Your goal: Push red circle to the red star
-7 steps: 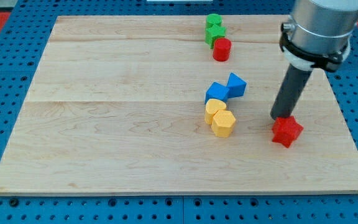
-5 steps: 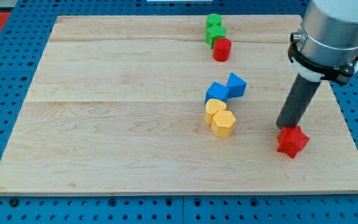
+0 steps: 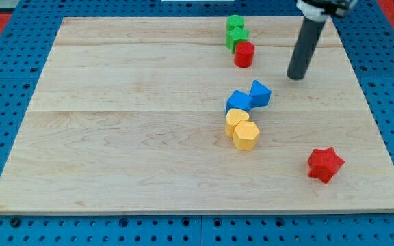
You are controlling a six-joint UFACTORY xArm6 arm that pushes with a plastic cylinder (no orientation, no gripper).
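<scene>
The red circle (image 3: 244,53) stands near the view's top, just below two green blocks (image 3: 236,32). The red star (image 3: 325,165) lies at the view's lower right, far from the circle. My tip (image 3: 295,77) rests on the board to the right of the red circle and slightly lower, about a block's width or more away, touching no block. The rod rises from it toward the view's top right.
Two blue blocks (image 3: 248,97) and two yellow blocks (image 3: 242,129) cluster in the board's middle, between the red circle and the red star. The wooden board (image 3: 115,123) sits on a blue pegboard.
My tip has left the red star and moved up the view to beside the red circle. The red star has slid slightly down and to the right.
</scene>
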